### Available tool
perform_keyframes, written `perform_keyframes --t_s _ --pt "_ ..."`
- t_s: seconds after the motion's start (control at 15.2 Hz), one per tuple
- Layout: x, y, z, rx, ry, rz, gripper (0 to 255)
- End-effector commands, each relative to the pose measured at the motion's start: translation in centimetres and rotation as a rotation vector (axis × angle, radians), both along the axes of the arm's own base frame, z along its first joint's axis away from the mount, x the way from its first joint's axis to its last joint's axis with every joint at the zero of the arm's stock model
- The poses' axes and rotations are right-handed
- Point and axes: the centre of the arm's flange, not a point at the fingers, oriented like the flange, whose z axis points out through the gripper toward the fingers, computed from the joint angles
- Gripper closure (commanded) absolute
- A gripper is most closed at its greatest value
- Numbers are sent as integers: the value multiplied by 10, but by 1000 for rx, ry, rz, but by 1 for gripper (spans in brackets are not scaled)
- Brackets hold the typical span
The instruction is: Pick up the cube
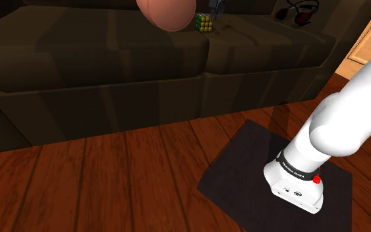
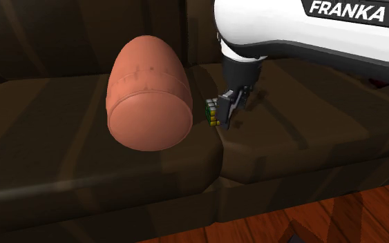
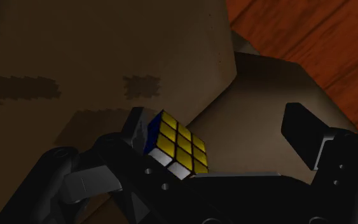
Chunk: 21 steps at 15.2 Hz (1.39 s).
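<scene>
A small puzzle cube (image 1: 205, 24) with yellow, white and green stickers sits on the dark brown sofa (image 1: 111, 53), close to the seam between two seat cushions. My black gripper (image 1: 218, 8) hangs just above and beside it. In the second exterior view the cube (image 2: 211, 112) peeks out from behind one finger of the gripper (image 2: 227, 110). In the wrist view the gripper (image 3: 222, 130) is open; the cube (image 3: 176, 147) lies between the fingers, right up against one finger (image 3: 136, 127), with a wide gap to the other (image 3: 304, 133).
A large salmon egg-shaped cushion (image 2: 148, 93) stands on the seat right beside the cube. Red and black headphones (image 1: 299, 13) lie further along the sofa. The stand rests on a black mat (image 1: 243, 165) on the wooden floor (image 1: 111, 178).
</scene>
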Motion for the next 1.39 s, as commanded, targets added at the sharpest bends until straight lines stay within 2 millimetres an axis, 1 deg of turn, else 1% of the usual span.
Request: perform_keyframes --t_s 0.0,0.2,0.26,0.66,0.73,0.86,0.92,1.32 --pt "29 -11 3 1 14 7 0" --pt "67 -30 2 3 35 15 0" --pt "67 -30 2 3 35 15 0" --pt "67 -30 -29 3 35 15 0" --pt "67 -30 -38 3 35 15 0" --pt "67 -30 -38 3 35 15 0" --pt "67 -30 -38 3 35 15 255" --pt "66 -30 -37 2 35 15 255"
